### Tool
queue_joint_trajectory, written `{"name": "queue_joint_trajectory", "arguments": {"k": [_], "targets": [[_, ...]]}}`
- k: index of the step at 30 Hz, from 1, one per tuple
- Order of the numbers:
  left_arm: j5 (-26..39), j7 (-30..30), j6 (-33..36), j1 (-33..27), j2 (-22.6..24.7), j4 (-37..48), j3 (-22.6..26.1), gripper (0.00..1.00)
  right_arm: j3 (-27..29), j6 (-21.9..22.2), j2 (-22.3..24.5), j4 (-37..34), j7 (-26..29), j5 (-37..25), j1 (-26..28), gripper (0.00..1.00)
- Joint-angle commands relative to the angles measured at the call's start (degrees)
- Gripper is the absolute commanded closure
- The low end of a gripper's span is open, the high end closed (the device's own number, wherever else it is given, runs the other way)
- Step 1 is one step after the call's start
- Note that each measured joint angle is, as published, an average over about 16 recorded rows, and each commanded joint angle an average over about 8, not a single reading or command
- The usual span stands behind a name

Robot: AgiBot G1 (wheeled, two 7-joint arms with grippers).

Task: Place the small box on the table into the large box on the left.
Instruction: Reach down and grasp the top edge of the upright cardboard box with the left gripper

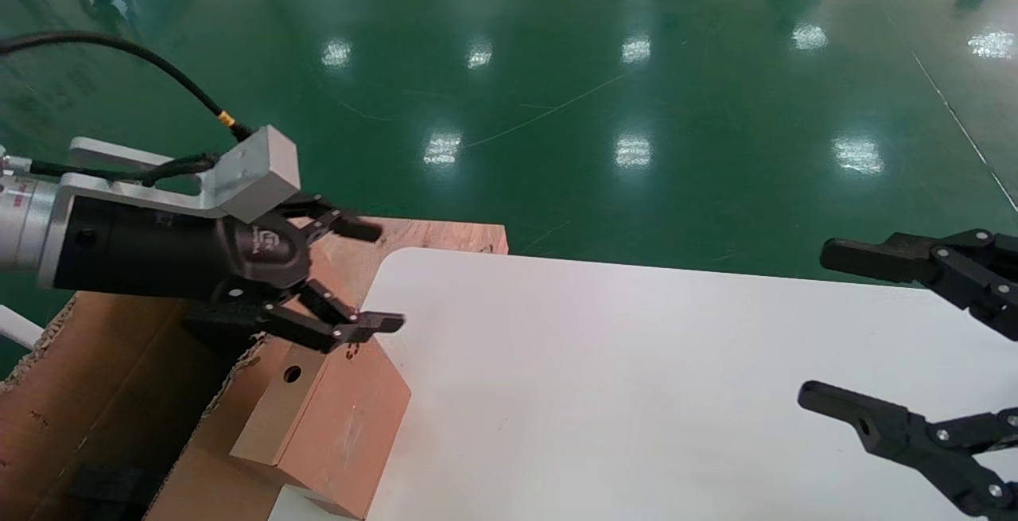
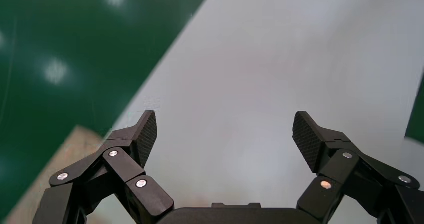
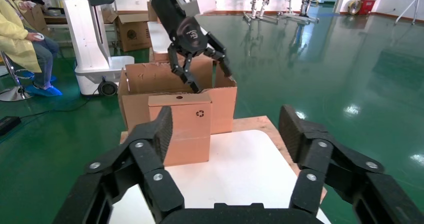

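On your left, the small box (image 1: 318,417) stands on the tabletop (image 1: 636,394) at its left edge, beside the large box (image 1: 87,410). Your left gripper (image 1: 367,274) hangs above the small box; your right gripper (image 1: 827,330) over the tabletop's right side.

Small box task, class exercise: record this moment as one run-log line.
left gripper: open, above small box | small box: on table edge, against large box | right gripper: open, idle at right

Matt brown cardboard small box (image 1: 318,417), ragged corrugated large box (image 1: 95,394), smooth white table (image 1: 636,394), glossy green floor (image 1: 557,68)
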Motion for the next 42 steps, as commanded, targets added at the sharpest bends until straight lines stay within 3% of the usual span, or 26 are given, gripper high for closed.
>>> {"name": "queue_joint_trajectory", "arguments": {"k": [1, 6, 14, 23, 34, 42], "targets": [[3.21, -2.73, 1.85, -2.53, -0.30, -0.05, 1.69, 0.00, 0.00, 0.00, 0.00, 0.00, 0.00, 0.00, 0.00, 1.00], [6.91, -3.59, 2.80, -6.73, -0.90, -0.24, 5.61, 0.00, 0.01, 0.01, 0.00, -0.01, 0.00, 0.01, 0.00, 1.00], [7.69, -3.76, 2.05, -7.78, 0.15, 1.05, 7.51, 0.00, 0.01, 0.01, 0.00, -0.01, -0.01, 0.03, -0.01, 1.00], [14.12, -13.07, 2.52, -14.61, 5.63, 2.23, 15.35, 0.00, 0.00, 0.01, 0.00, -0.02, -0.01, 0.04, -0.01, 1.00], [21.00, -26.52, 3.41, -24.46, 9.87, 2.68, 30.16, 0.00, 0.00, 0.01, 0.00, -0.02, -0.01, 0.04, 0.00, 1.00], [18.84, -33.34, 3.45, -31.27, 10.69, 2.52, 43.83, 0.00, 0.00, 0.01, 0.01, -0.02, -0.01, 0.05, 0.00, 1.00]]}}
